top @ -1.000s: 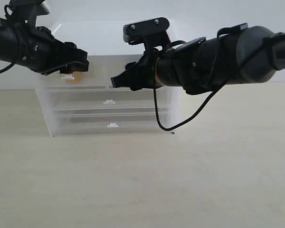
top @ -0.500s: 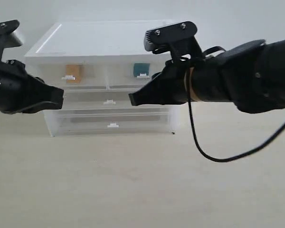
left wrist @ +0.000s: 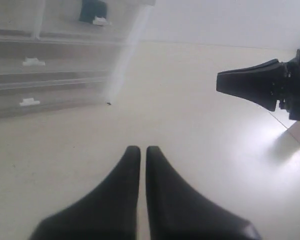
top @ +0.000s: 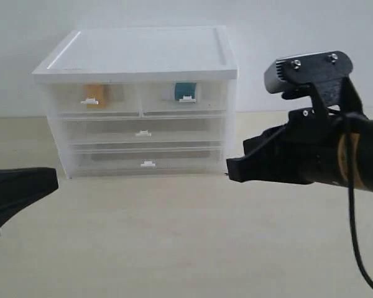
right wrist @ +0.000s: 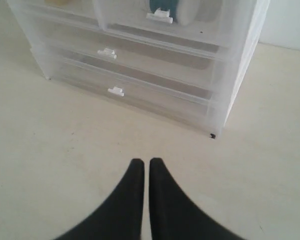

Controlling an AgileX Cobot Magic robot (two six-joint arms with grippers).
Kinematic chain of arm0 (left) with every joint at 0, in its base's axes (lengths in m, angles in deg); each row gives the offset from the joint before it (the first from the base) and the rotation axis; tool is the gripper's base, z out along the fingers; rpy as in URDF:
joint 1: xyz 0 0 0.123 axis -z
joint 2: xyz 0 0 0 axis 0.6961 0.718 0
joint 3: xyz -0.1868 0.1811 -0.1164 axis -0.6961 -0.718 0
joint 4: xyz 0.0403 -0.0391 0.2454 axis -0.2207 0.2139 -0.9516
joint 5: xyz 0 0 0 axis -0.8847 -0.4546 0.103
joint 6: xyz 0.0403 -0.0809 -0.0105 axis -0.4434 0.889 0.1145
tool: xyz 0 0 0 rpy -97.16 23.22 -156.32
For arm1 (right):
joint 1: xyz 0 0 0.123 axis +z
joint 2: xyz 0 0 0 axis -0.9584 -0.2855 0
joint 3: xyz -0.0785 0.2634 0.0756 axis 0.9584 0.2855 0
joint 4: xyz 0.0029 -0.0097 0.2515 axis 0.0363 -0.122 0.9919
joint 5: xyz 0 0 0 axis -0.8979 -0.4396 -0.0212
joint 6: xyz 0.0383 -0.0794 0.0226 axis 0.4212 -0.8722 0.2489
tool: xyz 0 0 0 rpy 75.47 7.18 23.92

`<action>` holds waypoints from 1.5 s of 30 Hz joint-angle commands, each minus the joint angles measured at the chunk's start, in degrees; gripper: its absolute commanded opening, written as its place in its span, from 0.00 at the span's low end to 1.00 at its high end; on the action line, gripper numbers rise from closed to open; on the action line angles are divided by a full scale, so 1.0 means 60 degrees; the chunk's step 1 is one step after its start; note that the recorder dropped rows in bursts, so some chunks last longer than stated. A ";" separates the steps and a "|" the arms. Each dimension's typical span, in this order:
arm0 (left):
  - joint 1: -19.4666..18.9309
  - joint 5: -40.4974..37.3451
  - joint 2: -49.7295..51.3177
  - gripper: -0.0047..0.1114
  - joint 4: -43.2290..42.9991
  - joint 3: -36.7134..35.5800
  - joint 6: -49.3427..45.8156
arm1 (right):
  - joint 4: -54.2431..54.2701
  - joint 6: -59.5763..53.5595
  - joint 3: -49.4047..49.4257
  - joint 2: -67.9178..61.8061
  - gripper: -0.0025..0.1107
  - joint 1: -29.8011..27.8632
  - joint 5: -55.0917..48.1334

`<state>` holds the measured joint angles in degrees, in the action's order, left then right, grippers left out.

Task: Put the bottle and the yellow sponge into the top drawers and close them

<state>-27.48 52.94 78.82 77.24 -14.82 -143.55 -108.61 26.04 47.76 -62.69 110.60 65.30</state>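
Observation:
The two top drawers, left (top: 119,99) and right (top: 211,98), sit flush in the translucent cabinet. Through the left front shows the yellow sponge (top: 95,94). Through the right front shows the bottle's teal label (top: 185,90), also seen in the left wrist view (left wrist: 92,10) and the right wrist view (right wrist: 162,4). My left gripper (top: 53,177) hangs low at the left edge, away from the cabinet; its fingers (left wrist: 143,149) are shut on nothing. My right gripper (top: 230,169) is just right of the cabinet's lower corner, also shut and empty (right wrist: 143,161).
Below the top drawers are two full-width drawers (top: 143,132) (top: 148,162), both pushed in. The cabinet has a flat white lid (top: 143,49) and stands near a pale wall. The beige tabletop (top: 174,242) stretches in front of it.
Both arms have pulled back from the top drawer fronts, the left down and leftward, the right to the right. Both grippers have gone from open to shut.

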 commanded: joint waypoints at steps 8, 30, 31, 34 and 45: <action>-0.0002 -0.1774 -0.1085 0.07 0.0523 -0.1350 -0.0533 | -0.0049 0.0114 0.1942 0.1961 0.02 0.0001 0.0242; -0.0002 -0.1931 -0.1323 0.07 0.0523 -0.1350 -0.0608 | -0.0049 0.0414 0.2794 0.2055 0.02 0.0001 0.0582; -0.0002 -0.1931 -0.1501 0.07 0.0523 -0.1350 -0.0608 | -0.0049 0.0414 0.2794 0.2055 0.02 0.0001 0.0582; -0.0002 -0.1931 -0.2341 0.07 0.0523 -0.1350 -0.0608 | -0.0049 0.0414 0.2794 0.2055 0.02 0.0001 0.0582; -0.0002 0.0797 -0.7046 0.07 0.0523 -0.1350 -0.1246 | -0.0049 0.0439 0.2794 0.2055 0.02 0.0001 0.0582</action>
<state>-27.48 51.45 41.92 80.10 -22.69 -149.80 -108.61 28.58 64.30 -50.91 110.60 68.68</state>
